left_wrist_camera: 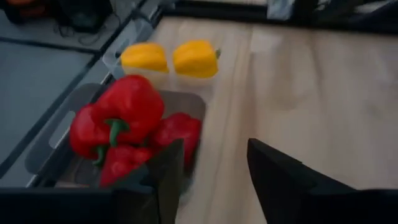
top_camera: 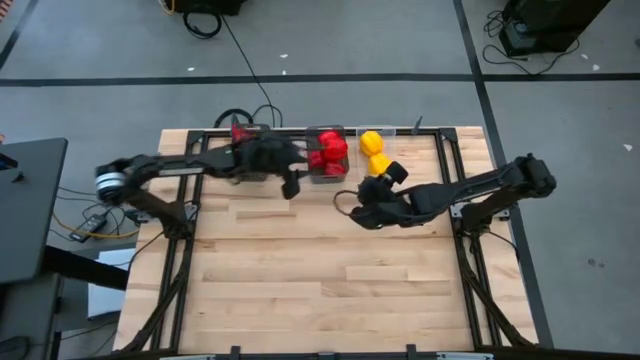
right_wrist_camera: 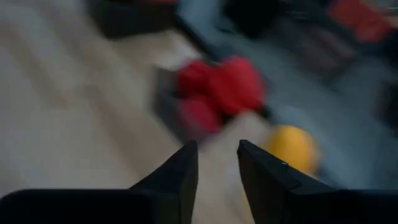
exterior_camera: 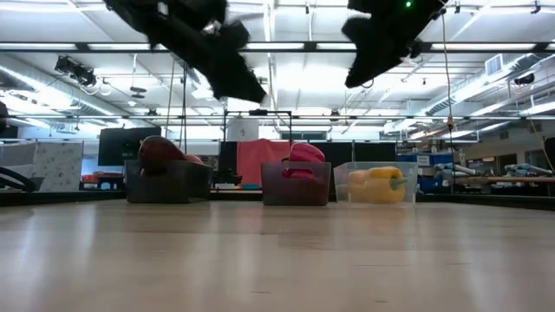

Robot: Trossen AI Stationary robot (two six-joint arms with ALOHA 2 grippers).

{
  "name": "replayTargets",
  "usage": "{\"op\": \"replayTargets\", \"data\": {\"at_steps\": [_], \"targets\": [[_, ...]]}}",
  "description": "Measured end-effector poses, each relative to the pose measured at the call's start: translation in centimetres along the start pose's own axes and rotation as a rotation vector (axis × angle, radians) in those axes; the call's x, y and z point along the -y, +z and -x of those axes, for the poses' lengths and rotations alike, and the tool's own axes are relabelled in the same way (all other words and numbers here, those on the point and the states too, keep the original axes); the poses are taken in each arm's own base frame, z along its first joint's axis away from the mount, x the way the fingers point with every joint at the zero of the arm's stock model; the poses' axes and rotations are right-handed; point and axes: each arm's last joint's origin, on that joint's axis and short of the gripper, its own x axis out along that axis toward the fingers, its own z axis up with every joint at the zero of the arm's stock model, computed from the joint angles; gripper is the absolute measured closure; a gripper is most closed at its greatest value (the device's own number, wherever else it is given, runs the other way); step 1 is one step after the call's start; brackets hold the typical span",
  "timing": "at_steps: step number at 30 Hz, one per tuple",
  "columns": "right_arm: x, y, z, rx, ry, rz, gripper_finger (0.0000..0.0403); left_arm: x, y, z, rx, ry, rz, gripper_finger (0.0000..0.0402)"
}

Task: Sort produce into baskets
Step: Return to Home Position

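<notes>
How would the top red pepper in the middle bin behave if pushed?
The top red pepper looks glossy, so probably slippery. It sits heaped on other peppers above the bin rim, so a push may tip it out.

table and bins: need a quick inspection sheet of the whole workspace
surface: wooden table, bare wood in front of the bins
job's things: three bins in a row at the far edge; left dark bin holds dark red apples, middle dark bin red peppers, clear bin two yellow peppers
clutter: nothing seen
grippers: left gripper open and empty, right gripper slightly open and empty, both raised above the table in front of the bins
cables: black cables on the floor beyond the table and beside its left side
surroundings: grey floor, dark desk at the left, lit room behind
</notes>
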Motion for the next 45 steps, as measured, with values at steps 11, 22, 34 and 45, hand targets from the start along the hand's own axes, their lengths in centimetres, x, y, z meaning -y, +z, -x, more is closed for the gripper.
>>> {"op": "replayTargets", "data": {"at_steps": [11,22,34,45], "targets": [[3.3,-3.1,1.3,0.367,0.643,-0.18,0.0392,3.7,-3.7,10.6,0.213,-0.046,0.035,0.0286],[7.2,-7.3,2.9,0.606,0.84,-0.296,0.0399,3.9,-9.7,15.5,0.395,-0.066,0.118,0.0334],[7.4,-11.0,1.7,0.559,0.803,-0.313,0.0401,3.7,-10.9,16.0,0.396,-0.028,0.121,0.0389],[8.9,-15.0,1.5,0.63,0.832,-0.38,0.04,3.6,-11.7,19.0,0.509,-0.042,0.121,0.0391]]}}
